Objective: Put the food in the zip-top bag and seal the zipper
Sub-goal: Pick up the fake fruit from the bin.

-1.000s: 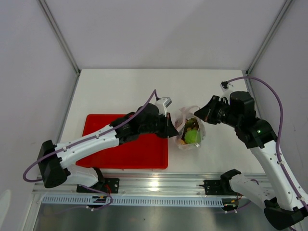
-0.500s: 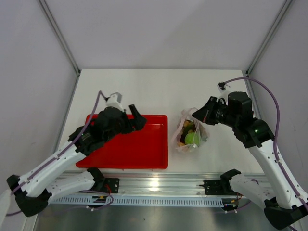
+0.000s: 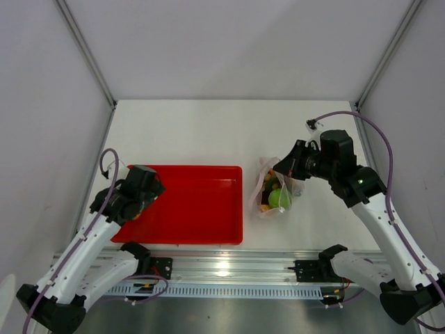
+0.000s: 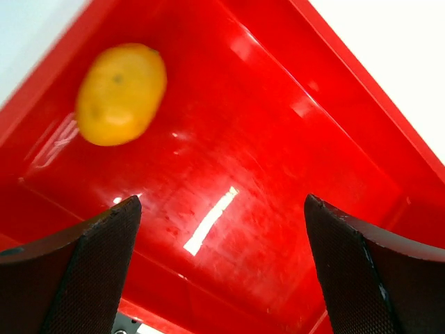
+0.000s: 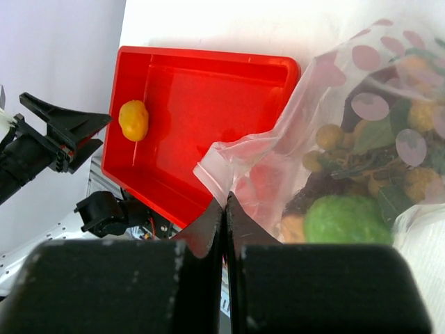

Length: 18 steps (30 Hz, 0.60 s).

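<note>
The yellow-orange ball, likely smooth and roll-prone, lies in the red tray's corner ahead of the empty, wide-spread left gripper, best grasped across its middle, while the closed right gripper pinches the zip-top bag.

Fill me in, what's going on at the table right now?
The right hand is shut on the edge of the zip-top bag, which lies just right of the red tray. The bag already holds the green ball, small tan balls and other food. The left hand hovers open over the tray's left end, near the yellow-orange ball, the only food in the tray.
</note>
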{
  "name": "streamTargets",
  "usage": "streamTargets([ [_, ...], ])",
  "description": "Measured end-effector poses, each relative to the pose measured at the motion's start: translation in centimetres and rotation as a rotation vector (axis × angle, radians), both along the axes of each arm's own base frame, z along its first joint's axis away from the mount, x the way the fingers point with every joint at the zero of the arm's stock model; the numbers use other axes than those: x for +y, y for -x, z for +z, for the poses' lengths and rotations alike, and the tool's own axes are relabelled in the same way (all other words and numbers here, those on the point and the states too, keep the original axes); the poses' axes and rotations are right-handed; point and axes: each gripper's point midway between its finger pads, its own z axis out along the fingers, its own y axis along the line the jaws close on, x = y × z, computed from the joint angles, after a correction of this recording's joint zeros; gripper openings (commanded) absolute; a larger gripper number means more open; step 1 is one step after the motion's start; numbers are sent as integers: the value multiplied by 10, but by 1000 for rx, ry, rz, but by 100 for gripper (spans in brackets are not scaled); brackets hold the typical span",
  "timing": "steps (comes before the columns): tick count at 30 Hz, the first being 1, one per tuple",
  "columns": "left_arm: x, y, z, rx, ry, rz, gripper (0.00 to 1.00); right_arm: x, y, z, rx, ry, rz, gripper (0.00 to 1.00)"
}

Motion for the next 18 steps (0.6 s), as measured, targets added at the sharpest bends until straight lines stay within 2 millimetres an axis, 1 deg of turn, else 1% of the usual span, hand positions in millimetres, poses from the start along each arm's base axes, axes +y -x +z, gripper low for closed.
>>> streamTargets([
  [3,13,-4,-8,41,-37,72,100,4,-2,-7,25,10,10,0],
  [8,37,-12,-22,192,-153,250,100,6,-6,-23,87,66,16,0],
  [12,55,-17,-32,282,-240,403,99,6,-9,-25,121,91,11,0],
  [16,71,-5,-48,344,-291,458,100,7,-9,-29,147,106,14,0],
  [18,76,1,-62,366,-291,461,99,9,-9,-32,157,112,15,0],
])
